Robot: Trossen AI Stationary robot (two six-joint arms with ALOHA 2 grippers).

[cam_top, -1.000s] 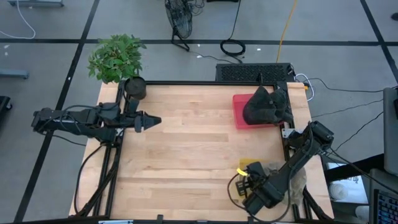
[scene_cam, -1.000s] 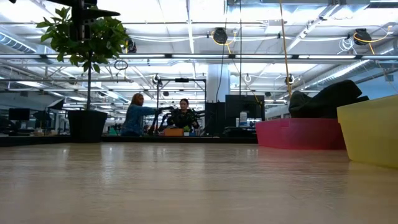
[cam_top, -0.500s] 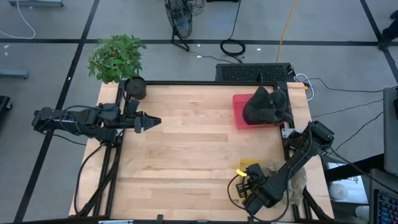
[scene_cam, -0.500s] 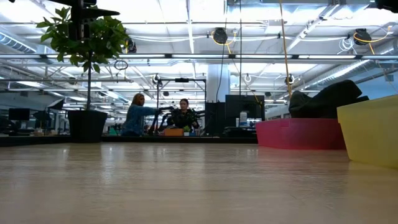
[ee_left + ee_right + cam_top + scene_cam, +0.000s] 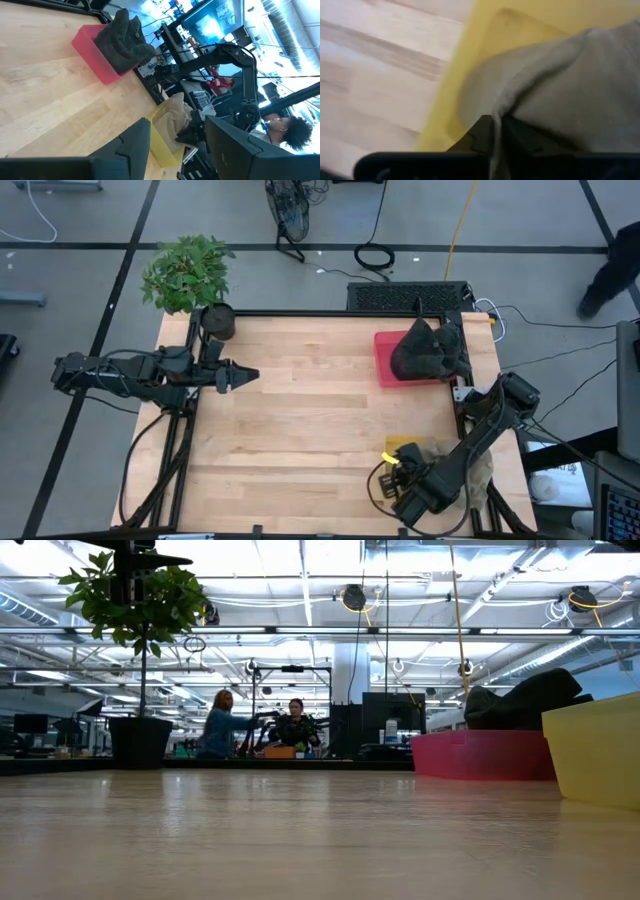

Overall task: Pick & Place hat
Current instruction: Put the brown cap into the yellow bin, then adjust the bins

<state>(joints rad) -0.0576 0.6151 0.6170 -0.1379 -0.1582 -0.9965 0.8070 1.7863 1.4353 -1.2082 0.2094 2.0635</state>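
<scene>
With its fingers pinched on a fold of the beige knit hat (image 5: 560, 80) inside the yellow bin (image 5: 470, 65) at the tabletop's near right corner, the right gripper (image 5: 495, 131) risks snagging the fabric and dragging it over the rim if it withdraws before fully releasing; left gripper (image 5: 243, 375) idles open near the left edge.

Right end effector (image 5: 408, 480) lowered; left end effector (image 5: 243, 375) partly open

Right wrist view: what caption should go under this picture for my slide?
The right gripper pinching a fold of the beige hat inside the yellow bin.
</scene>
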